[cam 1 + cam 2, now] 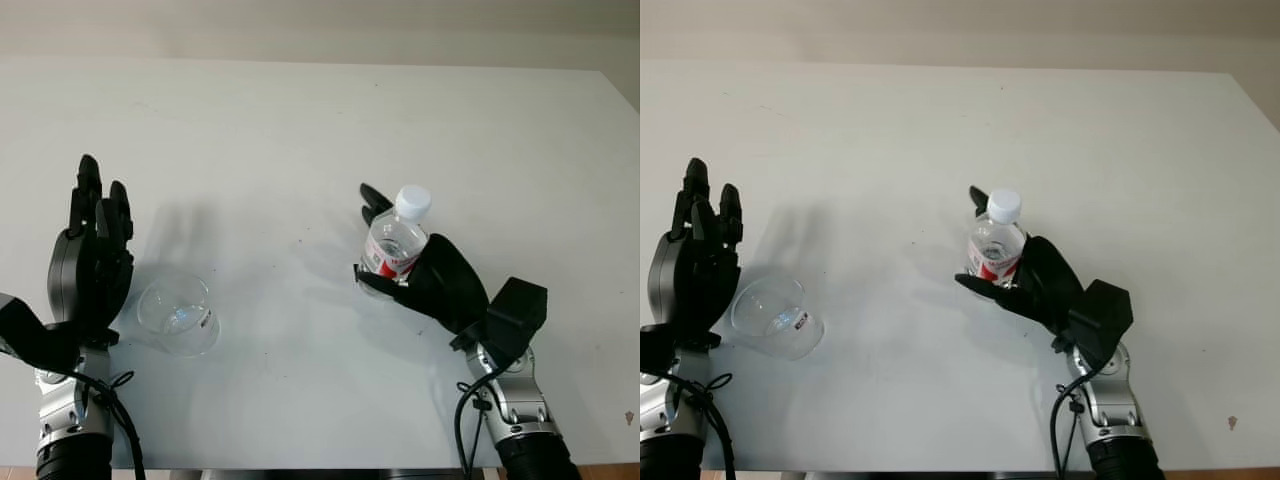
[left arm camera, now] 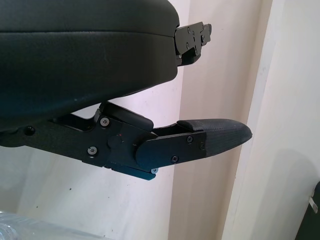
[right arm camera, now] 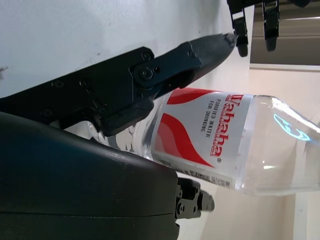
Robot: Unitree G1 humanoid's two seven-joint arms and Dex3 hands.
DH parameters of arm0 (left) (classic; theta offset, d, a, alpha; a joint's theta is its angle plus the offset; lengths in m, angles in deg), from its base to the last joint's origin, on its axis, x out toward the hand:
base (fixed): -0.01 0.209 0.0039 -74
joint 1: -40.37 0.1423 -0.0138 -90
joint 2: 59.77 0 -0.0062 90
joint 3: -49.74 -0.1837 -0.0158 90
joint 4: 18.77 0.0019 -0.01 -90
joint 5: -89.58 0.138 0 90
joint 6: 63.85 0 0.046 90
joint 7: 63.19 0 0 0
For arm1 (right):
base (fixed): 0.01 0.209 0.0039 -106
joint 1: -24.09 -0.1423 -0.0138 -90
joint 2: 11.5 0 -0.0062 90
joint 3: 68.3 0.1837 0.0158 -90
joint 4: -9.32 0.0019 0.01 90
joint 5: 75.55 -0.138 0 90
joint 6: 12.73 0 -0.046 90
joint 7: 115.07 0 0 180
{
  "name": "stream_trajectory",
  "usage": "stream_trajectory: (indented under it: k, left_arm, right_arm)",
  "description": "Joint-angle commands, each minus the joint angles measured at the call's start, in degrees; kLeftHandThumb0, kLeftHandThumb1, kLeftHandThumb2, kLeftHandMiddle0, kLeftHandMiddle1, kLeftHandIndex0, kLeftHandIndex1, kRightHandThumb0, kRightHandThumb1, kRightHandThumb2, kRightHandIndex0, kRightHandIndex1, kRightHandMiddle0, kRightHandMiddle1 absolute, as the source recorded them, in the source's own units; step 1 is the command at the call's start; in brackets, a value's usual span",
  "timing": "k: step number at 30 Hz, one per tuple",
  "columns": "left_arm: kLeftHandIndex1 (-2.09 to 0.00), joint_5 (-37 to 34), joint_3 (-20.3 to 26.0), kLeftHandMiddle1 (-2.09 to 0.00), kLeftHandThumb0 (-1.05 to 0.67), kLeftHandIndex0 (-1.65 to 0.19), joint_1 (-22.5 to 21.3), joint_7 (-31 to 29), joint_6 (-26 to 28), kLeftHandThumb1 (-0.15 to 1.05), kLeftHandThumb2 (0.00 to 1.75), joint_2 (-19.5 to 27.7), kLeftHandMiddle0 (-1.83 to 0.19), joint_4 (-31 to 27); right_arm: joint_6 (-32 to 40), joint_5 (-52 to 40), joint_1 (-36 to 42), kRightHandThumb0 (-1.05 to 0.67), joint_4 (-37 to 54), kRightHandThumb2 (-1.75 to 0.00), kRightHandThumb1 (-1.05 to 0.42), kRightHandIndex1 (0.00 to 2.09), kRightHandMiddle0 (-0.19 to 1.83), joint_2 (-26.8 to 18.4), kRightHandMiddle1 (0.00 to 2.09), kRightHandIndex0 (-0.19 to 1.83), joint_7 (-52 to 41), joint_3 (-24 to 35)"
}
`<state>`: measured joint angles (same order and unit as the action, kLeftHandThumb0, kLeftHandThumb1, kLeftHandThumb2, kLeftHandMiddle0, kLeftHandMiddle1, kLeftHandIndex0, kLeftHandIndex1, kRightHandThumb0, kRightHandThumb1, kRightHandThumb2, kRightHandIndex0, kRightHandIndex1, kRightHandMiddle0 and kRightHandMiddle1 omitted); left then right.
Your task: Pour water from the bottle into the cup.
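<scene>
Left hand (image 1: 92,262) open, raised just left of the clear cup (image 1: 179,316), not touching it. Cup stands on the white table (image 1: 300,130), front left. Right hand (image 1: 425,275) opening around the capped bottle (image 1: 396,243), upright, right of centre.

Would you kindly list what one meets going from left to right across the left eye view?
left hand, open, beside the cup → cup, clear, on the table → bottle, capped → right hand, opening around the bottle.
</scene>
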<state>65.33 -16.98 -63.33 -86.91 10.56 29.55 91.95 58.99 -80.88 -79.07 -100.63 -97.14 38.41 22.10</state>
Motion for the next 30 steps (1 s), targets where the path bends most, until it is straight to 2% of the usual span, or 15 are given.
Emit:
stream_trajectory:
  k: [1, 4, 12, 21, 30]
  left_arm:
    - [0.00, -0.06, 0.15, 0.00, -0.75, 0.19, 0.48, -0.36, -0.58, 1.05, 0.54, 0.18, 0.19, 0.77]
    - [0.00, -0.23, 0.22, 0.00, -0.74, 0.19, 0.26, -0.57, -0.71, 1.05, 0.54, 0.17, 0.19, 1.08]
    - [0.00, -0.27, 0.26, 0.00, -0.74, 0.19, -0.13, -0.79, -0.69, 1.05, 0.54, 0.17, 0.19, 1.36]
    - [0.00, -0.51, 0.57, 0.00, -0.74, 0.19, -0.80, -1.52, -1.07, 1.05, 0.53, 0.34, 0.19, 2.70]
    - [0.00, -0.66, 0.53, 0.00, -0.75, 0.19, -1.22, -2.07, -0.97, 1.05, 0.52, 0.59, 0.19, 3.06]
  right_arm:
    - [-1.15, -0.02, 1.26, -0.98, -1.40, -0.05, -0.97, 0.00, -0.19, -0.64, 0.00, -0.19, 0.51, 0.68]
    - [-3.43, -0.03, 1.47, -0.99, -1.78, -0.05, -0.98, 0.00, -0.19, -0.60, 0.00, -0.19, 0.84, 0.96]
    - [-6.15, -3.66, 3.18, -0.89, 0.09, -0.05, -0.97, 0.00, -0.19, -0.83, 0.00, -0.19, -0.91, 2.16]
    - [-5.90, -7.33, 5.54, -0.84, 3.89, -0.05, -0.95, 0.00, -0.19, -1.87, 0.00, -0.19, -3.17, 4.22]
    - [-1.34, -6.56, 7.94, -0.85, 8.59, -0.05, -0.95, 0.00, -0.19, -3.08, 0.00, -0.19, 0.16, 5.98]
